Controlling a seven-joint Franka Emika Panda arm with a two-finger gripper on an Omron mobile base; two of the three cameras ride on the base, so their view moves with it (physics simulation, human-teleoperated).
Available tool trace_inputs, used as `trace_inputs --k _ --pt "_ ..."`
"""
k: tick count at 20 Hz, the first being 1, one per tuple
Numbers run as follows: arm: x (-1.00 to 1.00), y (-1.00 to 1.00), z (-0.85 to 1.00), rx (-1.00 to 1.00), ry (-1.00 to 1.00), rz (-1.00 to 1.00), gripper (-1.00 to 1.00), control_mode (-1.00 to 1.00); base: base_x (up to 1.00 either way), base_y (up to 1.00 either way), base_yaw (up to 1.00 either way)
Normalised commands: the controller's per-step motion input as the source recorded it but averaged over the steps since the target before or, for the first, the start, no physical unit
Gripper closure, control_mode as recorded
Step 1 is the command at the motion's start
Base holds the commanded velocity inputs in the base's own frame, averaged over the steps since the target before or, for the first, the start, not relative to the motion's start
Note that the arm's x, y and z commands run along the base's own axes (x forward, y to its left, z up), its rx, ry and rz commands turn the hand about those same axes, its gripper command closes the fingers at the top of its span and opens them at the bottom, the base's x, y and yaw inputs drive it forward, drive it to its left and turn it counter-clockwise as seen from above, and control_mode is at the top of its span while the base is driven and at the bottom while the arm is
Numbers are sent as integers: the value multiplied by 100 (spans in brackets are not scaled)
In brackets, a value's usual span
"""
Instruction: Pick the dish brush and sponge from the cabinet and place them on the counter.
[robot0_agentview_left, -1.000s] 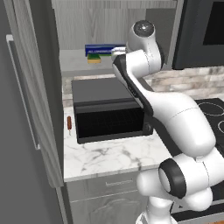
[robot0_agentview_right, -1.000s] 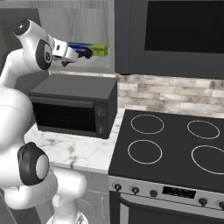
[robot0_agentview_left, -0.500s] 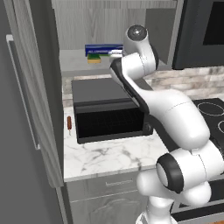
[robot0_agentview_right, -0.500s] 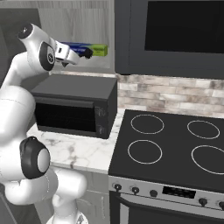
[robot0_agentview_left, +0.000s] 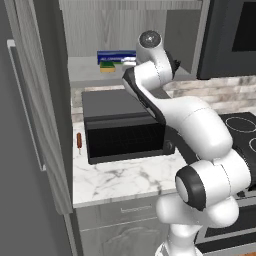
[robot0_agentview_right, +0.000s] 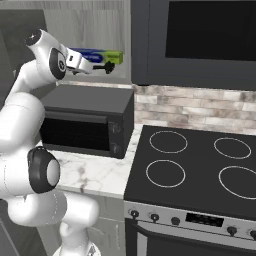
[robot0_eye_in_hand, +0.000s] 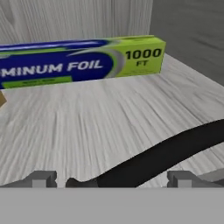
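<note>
With the thin black stick-like dish brush (robot0_eye_in_hand: 166, 155) lying between its tips | two-finger gripper (robot0_eye_in_hand: 111, 178) spread wide, nothing held | on pale cabinet shelf (robot0_eye_in_hand: 87, 127), before blue-green foil box (robot0_eye_in_hand: 78, 63), poised for grasp

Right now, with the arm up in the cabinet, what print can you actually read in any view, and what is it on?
"MINUM FOIL": on the long blue-and-green foil box at the back of the cabinet shelf, hand view; the word's start is cut off at the picture's edge.
"1000 FT": on the green end of the same box.
A green strip under the big lettering: too blurred to read.
Stove knob panel, right base view: markings too small to read.
</note>
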Motion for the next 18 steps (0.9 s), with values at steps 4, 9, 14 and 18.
trace_inputs --k 4,9,14,18 --pt "25 0 -10 0 1 -2 -100 -100 0 0 0" --pt "12 0 -11 1 0 -2 -100 -100 0 0 0" --pt "4 0 0 0 0 -1 -100 -100 0 0 0" --pt "0 0 0 0 0 0 -100 -100 0 0 0"
